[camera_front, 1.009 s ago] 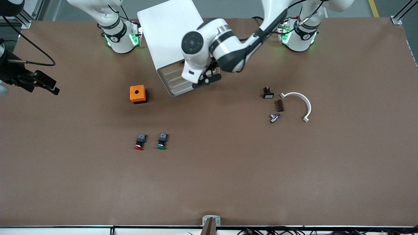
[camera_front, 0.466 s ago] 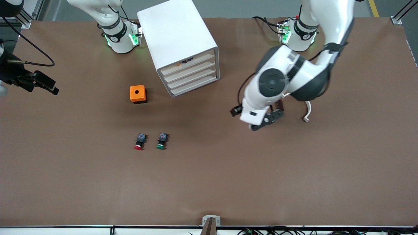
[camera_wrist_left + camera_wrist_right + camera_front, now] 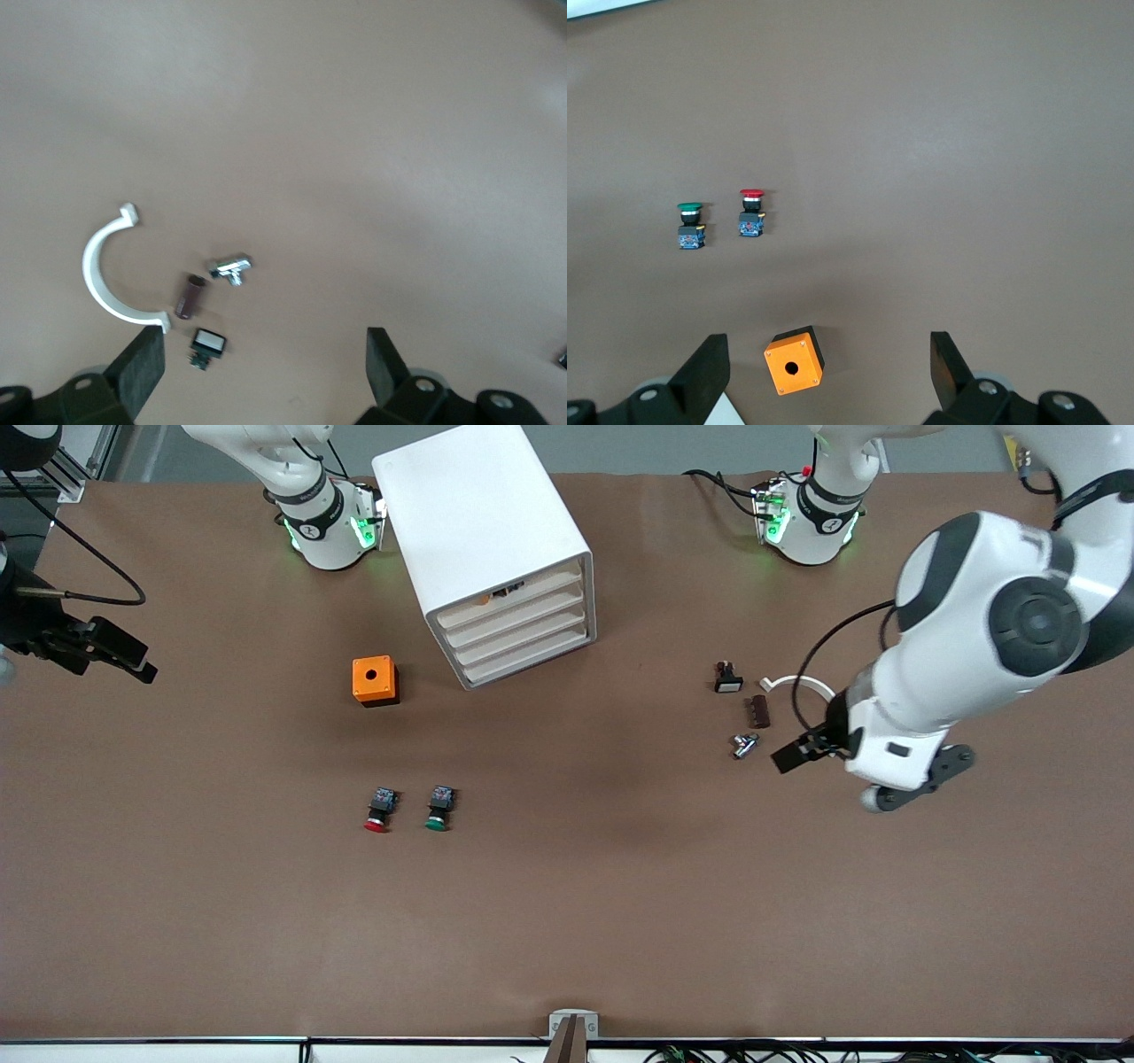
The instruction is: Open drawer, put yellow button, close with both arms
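Two white arms [image 3: 974, 646] with rounded casings and black joint bands; green lights on each base [image 3: 811, 518]; black cables; black gripper [image 3: 266, 376] with screwed finger mounts.

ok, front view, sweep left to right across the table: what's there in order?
right gripper → orange box → red button → green button → white cabinet → small black switch → left gripper
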Robot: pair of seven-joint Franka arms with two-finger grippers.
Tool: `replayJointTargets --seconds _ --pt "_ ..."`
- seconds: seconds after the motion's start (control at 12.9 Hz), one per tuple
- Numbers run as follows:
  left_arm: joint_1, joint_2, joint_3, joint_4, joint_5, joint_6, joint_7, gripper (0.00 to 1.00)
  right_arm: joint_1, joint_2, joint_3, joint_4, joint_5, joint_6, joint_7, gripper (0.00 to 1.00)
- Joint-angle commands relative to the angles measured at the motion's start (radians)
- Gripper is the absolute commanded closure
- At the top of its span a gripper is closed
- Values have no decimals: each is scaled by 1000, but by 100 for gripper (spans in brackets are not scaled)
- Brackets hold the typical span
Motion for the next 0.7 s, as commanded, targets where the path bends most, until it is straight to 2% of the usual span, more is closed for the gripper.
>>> replayJointTargets --seconds 0.0,0.23,0.62 --pt "73 -61 -12 -16 16 -32 110 0 -19 -17 10 2 -10 1 -16 0" --pt "136 -115 -13 -16 14 -90 244 0 -21 -16 10 5 -8 1 -81 0" --pt "251 -198 -13 -17 11 -176 488 0 -24 -16 9 5 -3 -9 -63 0"
